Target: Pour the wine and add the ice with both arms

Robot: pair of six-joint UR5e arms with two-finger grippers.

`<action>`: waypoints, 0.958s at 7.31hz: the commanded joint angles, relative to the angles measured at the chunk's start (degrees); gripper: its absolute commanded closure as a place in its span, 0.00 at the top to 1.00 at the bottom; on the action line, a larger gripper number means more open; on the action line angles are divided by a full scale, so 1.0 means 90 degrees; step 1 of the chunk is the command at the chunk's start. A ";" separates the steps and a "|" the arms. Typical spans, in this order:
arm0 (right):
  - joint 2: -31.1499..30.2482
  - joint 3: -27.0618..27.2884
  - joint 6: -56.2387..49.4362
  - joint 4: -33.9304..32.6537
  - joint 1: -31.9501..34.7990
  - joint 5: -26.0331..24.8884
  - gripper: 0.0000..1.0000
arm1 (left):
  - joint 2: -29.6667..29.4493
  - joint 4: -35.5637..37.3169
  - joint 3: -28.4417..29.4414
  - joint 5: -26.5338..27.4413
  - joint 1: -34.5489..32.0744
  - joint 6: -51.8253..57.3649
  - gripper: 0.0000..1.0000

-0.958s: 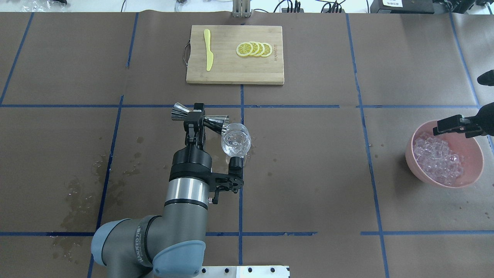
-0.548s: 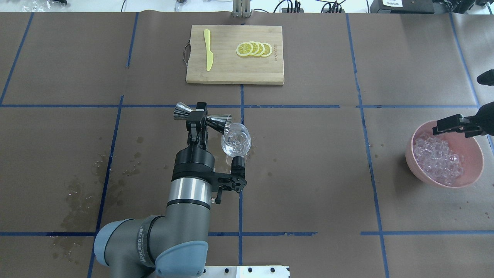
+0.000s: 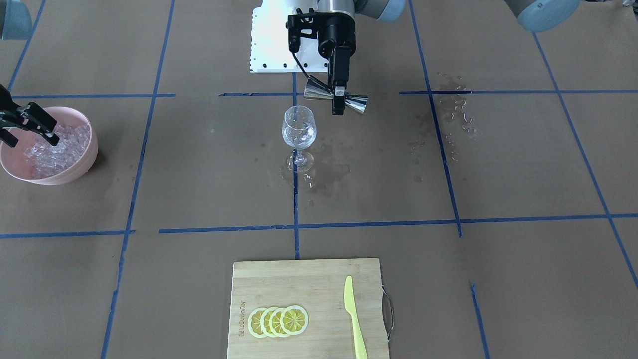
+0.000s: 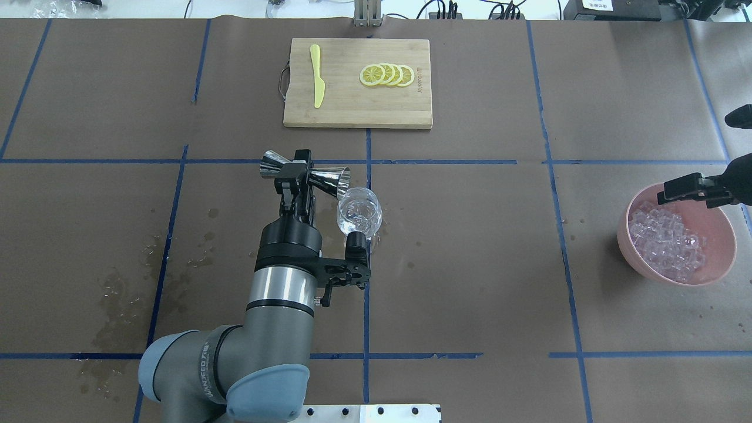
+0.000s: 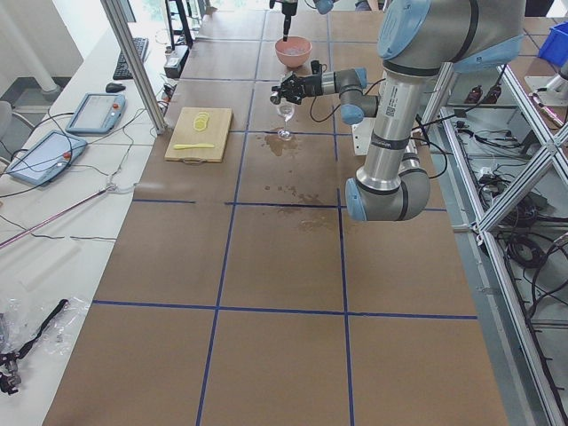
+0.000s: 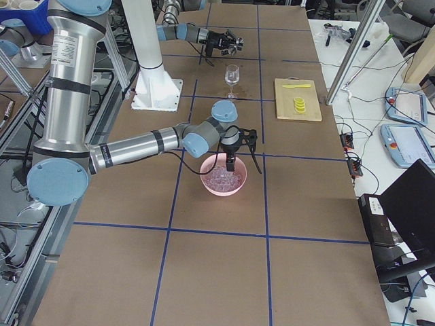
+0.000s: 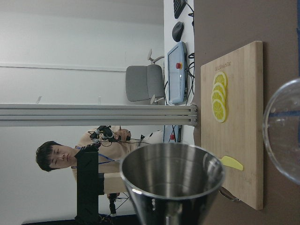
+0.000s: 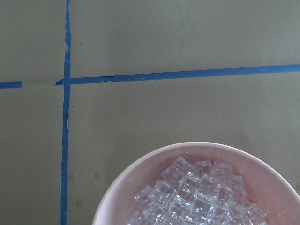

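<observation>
My left gripper (image 4: 302, 170) is shut on a steel double-ended jigger (image 4: 305, 171), held sideways with its mouth beside the rim of the wine glass (image 4: 358, 212). The glass stands upright at mid-table (image 3: 299, 130). Any wine in it is too faint to make out. The jigger cup (image 7: 173, 183) shows in the lower middle of the left wrist view. My right gripper (image 3: 25, 132) hangs open just above the pink bowl (image 4: 725, 258) of ice cubes (image 4: 667, 241). The ice (image 8: 197, 199) shows in the right wrist view, but the fingers do not.
A bamboo cutting board (image 4: 352, 111) at the far middle carries lemon slices (image 4: 388, 75) and a yellow plastic knife (image 4: 318, 76). Wet patches lie around the glass foot (image 3: 324, 172) and on the robot's left side (image 4: 123, 294). Blue tape lines grid the brown table cover.
The left gripper has barely moved and still holds the jigger sideways beside the glass rim. The right gripper has stayed over the bowl.
</observation>
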 commanded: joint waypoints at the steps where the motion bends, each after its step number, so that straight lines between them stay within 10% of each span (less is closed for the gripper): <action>1: 0.0017 0.0003 0.0000 0.0001 0.0000 -0.0010 1.00 | 0.0119 -0.0326 -0.0031 0.0000 -0.0036 0.0001 0.00; 7: 0.0017 -0.0007 0.0000 -0.0009 -0.0029 -0.0039 1.00 | 0.1622 -0.3165 -0.0090 -0.0010 -0.0085 -0.0008 0.00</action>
